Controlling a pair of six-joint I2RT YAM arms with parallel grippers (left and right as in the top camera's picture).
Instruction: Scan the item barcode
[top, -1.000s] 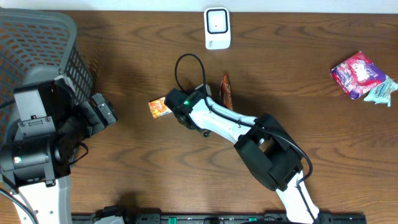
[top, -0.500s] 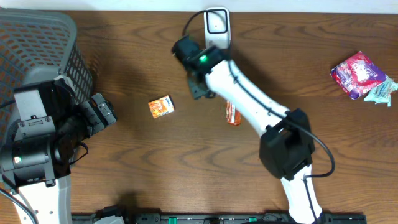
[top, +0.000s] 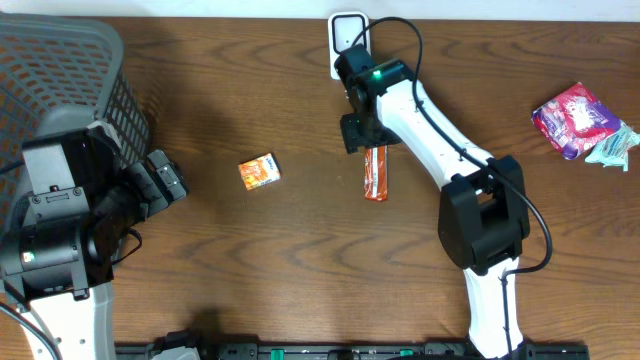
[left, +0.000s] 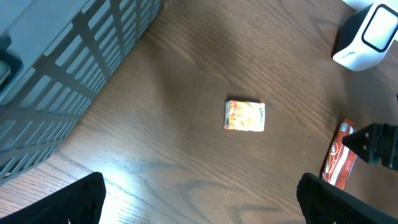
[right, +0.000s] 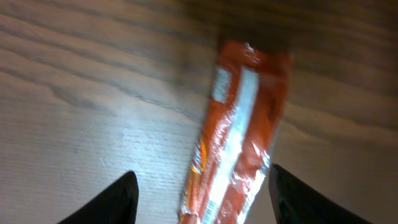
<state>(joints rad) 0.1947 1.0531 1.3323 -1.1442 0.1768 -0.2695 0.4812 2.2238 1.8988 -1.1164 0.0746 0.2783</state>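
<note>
Right gripper (right: 202, 174) hangs low over the snack bar (right: 239, 130), jaws spread either side of the wrapper and gripping nothing. The bar lies flat on the table, just in front of the scanner (top: 349, 40). Likely step: pick up the bar.

To do it well, drop straight, centre the jaws across the narrow width and close softly. The crinkly wrapper looks slippery and easy to crush. Can't tell which face has the barcode, print is blurred. It may need a wrist turn so the code faces the scanner window.

Left gripper (left: 200, 186) is wide open and empty, off by the basket (top: 60, 70). A small orange box (top: 259, 171) sits between the arms, apart from the bar; don't sweep it.

Table (top: 200, 260) is dark wood grain, flat, with some glare. Grey basket far left, pink packet (top: 572, 118) far right. A pale strip runs past the far edge; no more of the room shows.
</note>
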